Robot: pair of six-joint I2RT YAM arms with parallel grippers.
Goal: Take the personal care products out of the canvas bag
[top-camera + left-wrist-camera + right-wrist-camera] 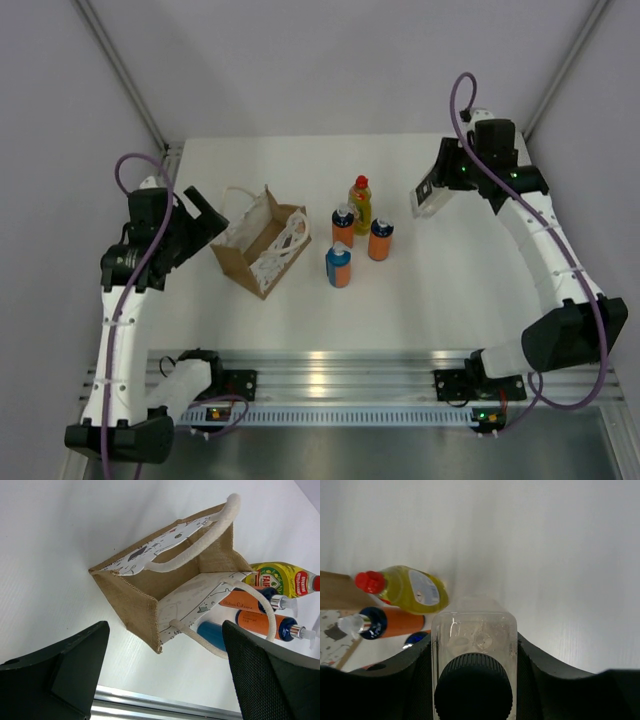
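Note:
The canvas bag [262, 243] stands left of centre; in the left wrist view the canvas bag [165, 580] shows its open mouth with nothing visible inside. My left gripper [203, 218] [165, 645] is open just left of it, nothing between the fingers. Right of the bag stand a yellow red-capped bottle [360, 203] [280, 579] [412, 587] and three orange-and-blue bottles [343, 227] [380, 240] [339, 265]. My right gripper [432, 192] [474, 647] is shut on a flat whitish bottle [472, 630] with a dark round cap, held above the table at the back right.
The aluminium rail [330, 365] with both arm bases runs along the near edge. Grey walls close in the white table [450, 290] at the back and both sides.

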